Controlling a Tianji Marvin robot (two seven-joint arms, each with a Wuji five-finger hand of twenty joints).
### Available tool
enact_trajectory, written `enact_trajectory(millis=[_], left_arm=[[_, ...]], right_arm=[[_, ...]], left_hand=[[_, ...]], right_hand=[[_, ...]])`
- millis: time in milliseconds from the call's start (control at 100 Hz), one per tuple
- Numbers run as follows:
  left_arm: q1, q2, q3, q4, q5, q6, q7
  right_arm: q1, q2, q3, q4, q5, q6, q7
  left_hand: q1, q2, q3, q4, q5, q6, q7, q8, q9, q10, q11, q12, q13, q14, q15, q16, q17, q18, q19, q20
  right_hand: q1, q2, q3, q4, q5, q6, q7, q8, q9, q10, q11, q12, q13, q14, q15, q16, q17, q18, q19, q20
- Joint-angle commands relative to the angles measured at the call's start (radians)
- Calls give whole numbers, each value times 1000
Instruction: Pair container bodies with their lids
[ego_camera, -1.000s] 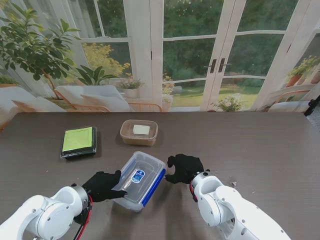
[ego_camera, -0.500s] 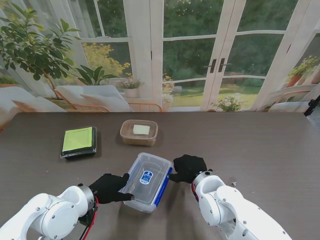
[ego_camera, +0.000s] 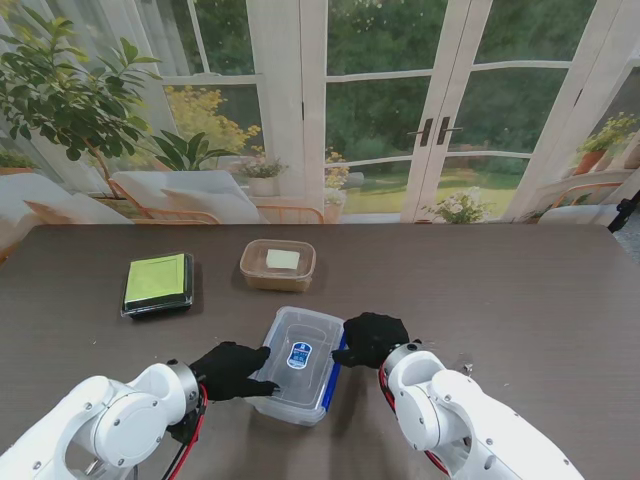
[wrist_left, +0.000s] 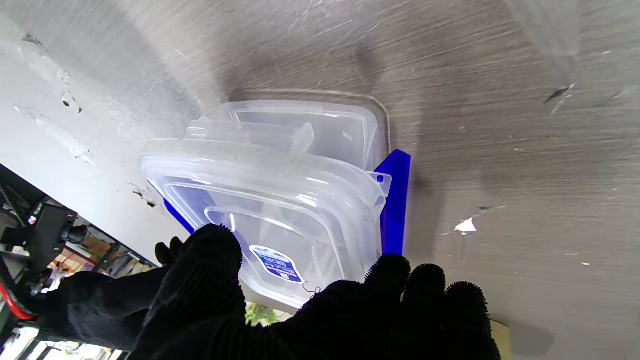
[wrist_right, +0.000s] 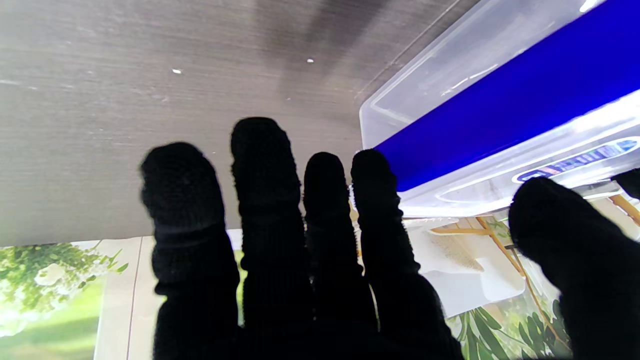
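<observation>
The dark wood-grain bench (ego_camera: 520, 300) is carrying three containers, and both black-gloved hands are working at the nearest of them. That one, a clear container (ego_camera: 298, 365) with a blue clip along its right side and a small blue sticker on top, is lying near the middle of the bench on my side, its clear lid (wrist_left: 280, 200) sitting over the body a little askew, so the two edges are not lining up in the left wrist view. The left hand (ego_camera: 232, 368) is pressing against the container's left long side with thumb and fingers (wrist_left: 405, 290) open at the rim, not gripping it. The right hand (ego_camera: 372, 336) is resting at the right side by the blue clip (wrist_right: 500, 105), its four fingers (wrist_right: 260, 165) held together and extended, thumb apart; whether they are actually clamping the box is hard to tell from these views. Farther from me, a brownish translucent container (ego_camera: 278, 265) with a pale piece inside is sitting apart, and to its left a black tray with a green lid (ego_camera: 158, 282) is lying flat.
</observation>
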Motion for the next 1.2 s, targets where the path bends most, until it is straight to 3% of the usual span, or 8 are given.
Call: enact_trajectory(millis=[0,380,1190], left_arm=[[-7,-9,21,4,-14,-11,-21],[-77,-8,88,45,-61,-11,-19],[-247,-28,239,178,-204,-35,65]], right_arm=[[2,-5,-5,8,4,-4,10],[68,-8,-28,65,64,-39,34],[152,-5,-74,148,126,-177,68]], left_hand=[[10,48,-14,6,31,-231,23,7,3,-136,-8,-6,21,6,10,7,7,2,5,17],[23,54,-15,5,41,-230,24,8,7,-134,-10,-5,23,6,11,7,9,3,5,17],[48,64,-16,4,53,-227,26,7,18,-131,-8,-5,27,-6,10,6,5,3,5,20]], right_hand=[[-34,27,-17,25,-65,-91,-59,-22,14,4,2,21,38,8,17,14,-270,30,52,-10],[-29,41,-3,26,-105,-113,-68,-31,-2,2,-2,28,24,5,23,20,-285,24,47,-12],[-9,49,34,21,-208,-137,-63,-33,-58,-22,15,31,-15,-24,33,25,-320,2,33,-5]])
